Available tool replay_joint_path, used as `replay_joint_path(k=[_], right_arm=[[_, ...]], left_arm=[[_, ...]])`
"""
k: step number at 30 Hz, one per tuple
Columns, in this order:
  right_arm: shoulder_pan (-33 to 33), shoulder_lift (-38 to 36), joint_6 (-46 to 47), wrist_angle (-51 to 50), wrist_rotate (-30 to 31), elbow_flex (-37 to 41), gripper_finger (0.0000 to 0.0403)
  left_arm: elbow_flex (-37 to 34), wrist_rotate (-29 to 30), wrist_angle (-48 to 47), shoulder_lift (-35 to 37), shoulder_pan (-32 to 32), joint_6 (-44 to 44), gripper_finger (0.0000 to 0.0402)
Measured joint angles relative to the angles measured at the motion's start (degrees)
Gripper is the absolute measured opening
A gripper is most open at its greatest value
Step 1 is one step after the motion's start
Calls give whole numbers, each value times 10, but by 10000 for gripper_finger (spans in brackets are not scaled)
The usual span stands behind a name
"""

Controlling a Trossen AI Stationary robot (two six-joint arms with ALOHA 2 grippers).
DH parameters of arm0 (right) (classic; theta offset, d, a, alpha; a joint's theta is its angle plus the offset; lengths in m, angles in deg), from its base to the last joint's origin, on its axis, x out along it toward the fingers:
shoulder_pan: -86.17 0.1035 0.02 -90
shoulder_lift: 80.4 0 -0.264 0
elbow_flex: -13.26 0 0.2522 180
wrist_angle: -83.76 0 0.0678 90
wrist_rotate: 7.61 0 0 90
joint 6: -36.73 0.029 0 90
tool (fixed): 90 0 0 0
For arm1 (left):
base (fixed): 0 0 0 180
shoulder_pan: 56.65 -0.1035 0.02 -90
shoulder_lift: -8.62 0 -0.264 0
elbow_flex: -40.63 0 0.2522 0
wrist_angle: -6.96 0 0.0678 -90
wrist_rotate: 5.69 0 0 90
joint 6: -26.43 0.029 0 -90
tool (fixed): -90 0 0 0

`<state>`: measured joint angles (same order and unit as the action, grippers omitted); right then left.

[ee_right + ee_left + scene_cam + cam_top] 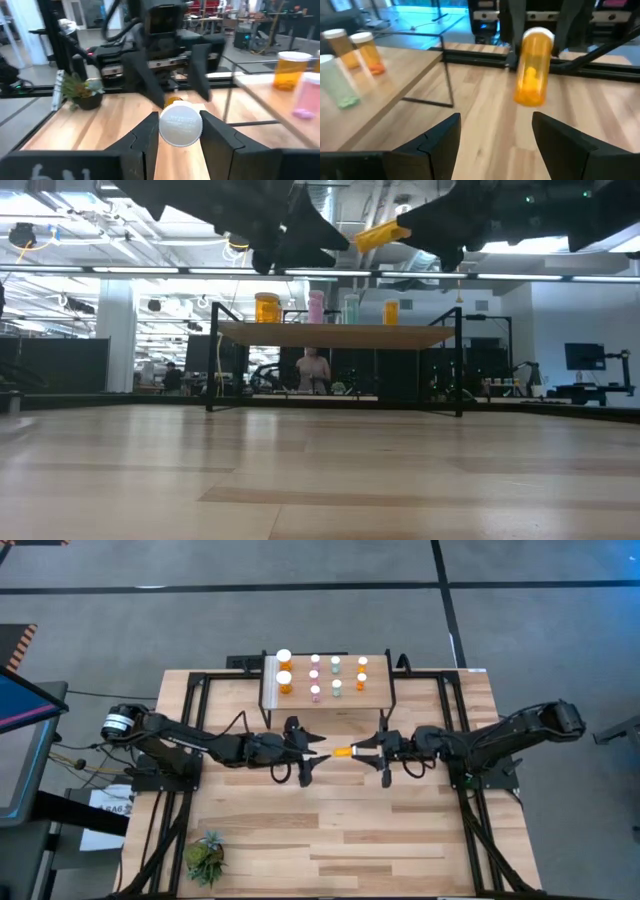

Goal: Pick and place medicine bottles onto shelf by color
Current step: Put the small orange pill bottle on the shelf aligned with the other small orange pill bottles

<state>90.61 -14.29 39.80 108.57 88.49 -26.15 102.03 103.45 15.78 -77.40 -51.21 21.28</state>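
Note:
An orange medicine bottle (343,751) with a white cap hangs in the air over the table's middle, in front of the shelf (372,700). My right gripper (366,750) is shut on it. My left gripper (495,122) stands open just to the bottle's left, its fingers short of the bottle's bottom end and touching nothing. On the shelf, several bottles stand upright on their bases: two larger orange ones (284,671) at the left end, then small pink, pale green and orange ones (336,676). My right gripper pinches the bottle's white cap end (180,125) between its two fingers. The fingers come level from the table's right and lie along the bottle. The bottle is lifted clear of the table, roughly level, its orange body (532,75) pointing toward my left gripper.
A small potted plant (205,858) sits at the near left corner. Black frame rails (190,730) run along the table's left and right sides. The shelf's thin black legs (212,370) stand at the far middle. A person (313,368) shows in the room beyond.

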Motion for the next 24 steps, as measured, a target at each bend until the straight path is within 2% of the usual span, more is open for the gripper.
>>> replay_joint_path(k=[5,14,18,24], right_arm=[[-29,-28,1,-52,0,-11,142],[-91,-82,-1,-339,0,-130,145],[-123,-77,-3,-468,0,-198,143],[-171,-56,-7,-609,1,-286,148]], left_arm=[[0,16,-14,0,2,-1,234],[0,20,-17,0,2,-7,234],[0,22,-17,0,2,-15,234],[0,21,-24,0,2,-20,234]])
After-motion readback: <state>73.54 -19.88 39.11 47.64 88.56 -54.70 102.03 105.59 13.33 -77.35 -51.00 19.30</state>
